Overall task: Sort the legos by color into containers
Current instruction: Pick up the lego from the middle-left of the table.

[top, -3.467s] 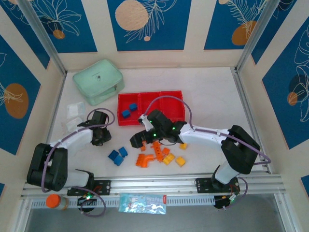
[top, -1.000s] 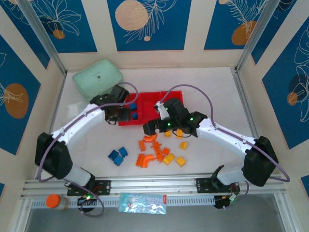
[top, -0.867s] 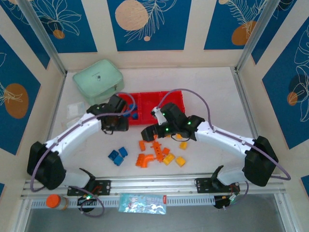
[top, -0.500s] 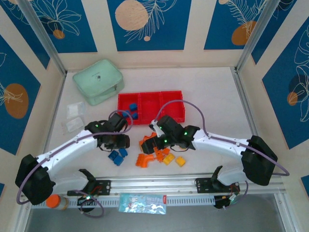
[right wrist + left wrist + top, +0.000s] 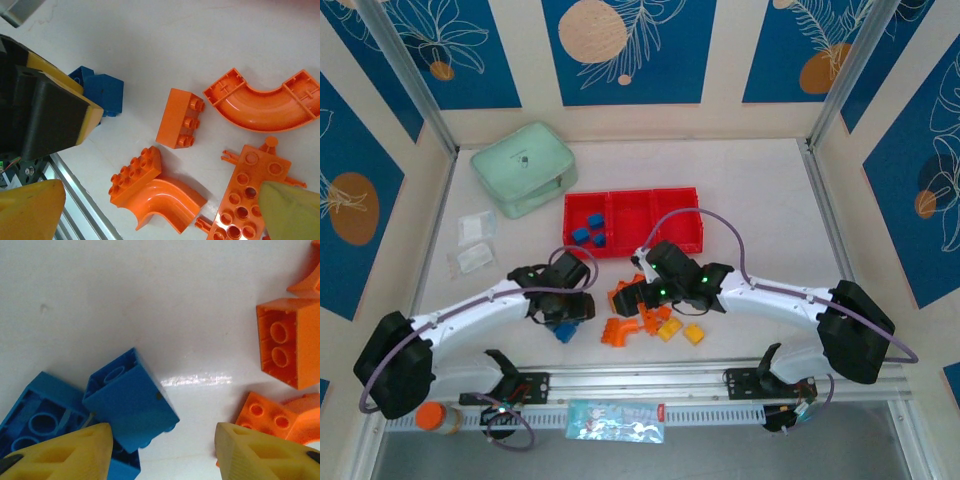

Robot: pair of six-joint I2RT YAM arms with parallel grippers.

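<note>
Lying sideways: blue lego (image 5: 131,402), hollow underside exposed

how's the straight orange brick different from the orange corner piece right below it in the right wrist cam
Shape: the straight orange brick is a plain rectangular block, while the orange corner piece joins a studded block to a smooth curved bend.
Pose: the brick lies on its side with its studs pointing sideways, whereas the corner piece's studs face up at the camera.
Size: the corner piece looks bigger than the brick.
Both are orange and lie loose on the white table.
</note>
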